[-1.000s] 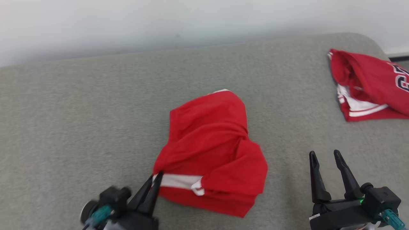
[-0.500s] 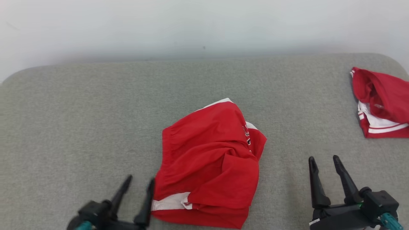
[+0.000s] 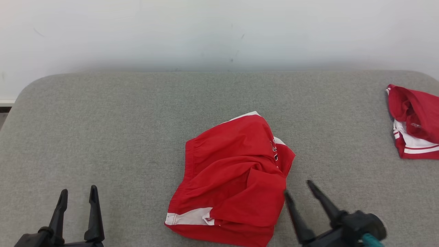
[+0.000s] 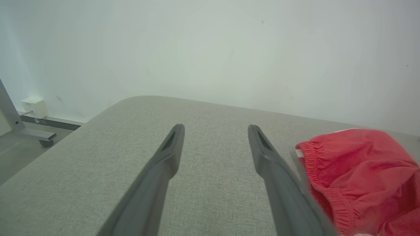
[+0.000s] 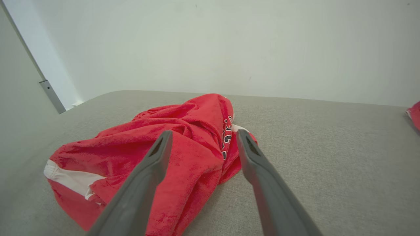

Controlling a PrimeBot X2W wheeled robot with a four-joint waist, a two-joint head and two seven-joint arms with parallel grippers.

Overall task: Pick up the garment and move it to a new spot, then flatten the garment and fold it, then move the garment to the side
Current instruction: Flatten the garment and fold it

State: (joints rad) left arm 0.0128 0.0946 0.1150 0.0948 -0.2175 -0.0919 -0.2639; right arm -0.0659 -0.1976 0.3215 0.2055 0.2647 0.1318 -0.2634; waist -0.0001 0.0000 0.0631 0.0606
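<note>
Starting at the left, the left gripper (image 3: 78, 189) sits low over the bare grey cushion (image 3: 120, 120), its jaws set apart and holding nothing, clear of the cloth. In its wrist view the gathered waistband (image 4: 311, 164) lies just right of its right finger. The garment (image 3: 236, 178), a pair of red shorts, lies crumpled in the middle of the cushion. A white hem band (image 3: 190, 216) shows at its near left corner, and a loose flap is doubled over its right half. It appears to be set down in its spot, so the step in hand looks like flattening. To do that well, the left gripper should probably come in low at the waistband or the white band and pinch a single layer, not the whole bunch. The right gripper (image 3: 298, 187) is just beside the garment's near right edge, jaws open and empty. From its own view its fingers (image 5: 157, 154) point across the folded flap toward the black lettering (image 5: 226, 137). It would do best to take the flap's free edge and draw it right while the left side is pinned, so the fold opens rather than the whole piece sliding. Far right, a second red garment (image 3: 415, 120) lies well apart and should be left alone.
</note>
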